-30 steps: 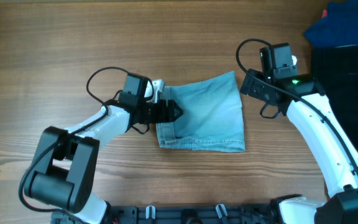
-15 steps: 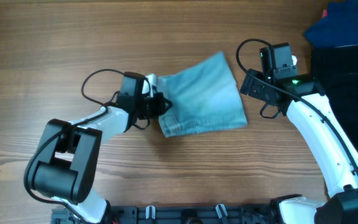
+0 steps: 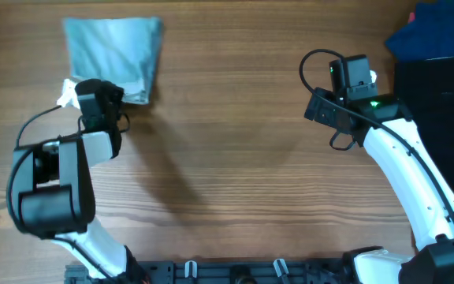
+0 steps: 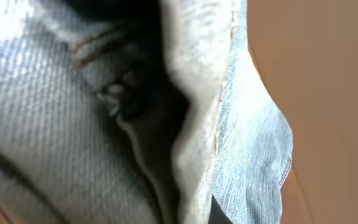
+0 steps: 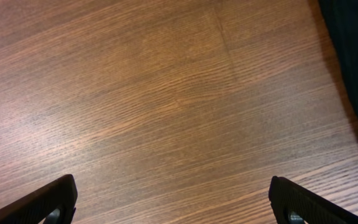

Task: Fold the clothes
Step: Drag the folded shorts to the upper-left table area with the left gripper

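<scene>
Folded denim (image 3: pixel 115 51) swept from centre to far-left corner, edge clamped in left tool (image 3: pixel 119 101); right tool (image 3: pixel 314 110) wide, well apart.

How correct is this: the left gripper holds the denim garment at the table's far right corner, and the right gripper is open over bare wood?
Only the corner is wrong: in the overhead view, the left gripper holds the denim garment at the far left corner. The rest stands.
</scene>
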You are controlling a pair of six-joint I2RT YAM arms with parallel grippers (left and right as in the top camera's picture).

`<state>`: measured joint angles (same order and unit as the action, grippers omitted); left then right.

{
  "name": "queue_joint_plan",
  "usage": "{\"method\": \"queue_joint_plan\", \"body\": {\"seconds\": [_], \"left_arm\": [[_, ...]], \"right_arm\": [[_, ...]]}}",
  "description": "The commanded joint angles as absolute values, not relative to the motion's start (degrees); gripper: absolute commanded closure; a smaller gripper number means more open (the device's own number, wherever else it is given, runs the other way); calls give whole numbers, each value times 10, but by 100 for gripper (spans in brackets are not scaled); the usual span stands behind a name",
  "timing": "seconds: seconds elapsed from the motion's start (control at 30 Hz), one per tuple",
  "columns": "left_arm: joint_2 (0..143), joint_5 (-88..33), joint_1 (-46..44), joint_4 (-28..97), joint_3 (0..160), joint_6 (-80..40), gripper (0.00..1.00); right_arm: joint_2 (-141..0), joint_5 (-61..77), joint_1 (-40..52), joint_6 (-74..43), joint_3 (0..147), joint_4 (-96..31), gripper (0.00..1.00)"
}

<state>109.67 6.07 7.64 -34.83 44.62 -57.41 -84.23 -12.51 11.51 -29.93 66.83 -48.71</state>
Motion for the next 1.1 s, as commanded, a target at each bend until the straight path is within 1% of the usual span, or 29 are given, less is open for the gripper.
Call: {"method": "queue_joint_plan", "body": {"seconds": [0.0, 0.17, 0.27, 0.3, 0.4, 0.47, 0.53, 0.63, 0.8, 1.07], "left_arm": [[1142, 104, 82, -365, 485, -601, 91], [1189, 103, 85, -357, 545, -498, 90], [1190, 99, 106, -349, 555, -479, 85], [1190, 92, 117, -342, 555, -479, 83], [1190, 84, 147, -321, 555, -477, 83], [1190, 65, 162, -319, 555, -477, 78], [1190, 57, 164, -319, 555, -477, 79], [1190, 54, 152, -319, 555, -485, 84], [1190, 57, 123, -319, 555, -560, 86], [1191, 93, 112, -324, 555, -560, 83]], "right_arm": [[-848, -137, 114, -293, 678, -486, 0], [-848, -137, 114, -293, 678, -486, 0], [-848, -137, 114, -293, 678, -486, 0], [-848, -137, 114, -293, 678, -486, 0], [-848, -137, 114, -294, 678, -486, 0], [-848, -137, 114, -293, 678, -486, 0], [-848, -137, 114, -293, 678, -486, 0], [-848, -137, 114, -294, 678, -486, 0], [-848, -137, 114, -293, 678, -486, 0], [-848, -137, 114, -293, 678, -484, 0]]}}
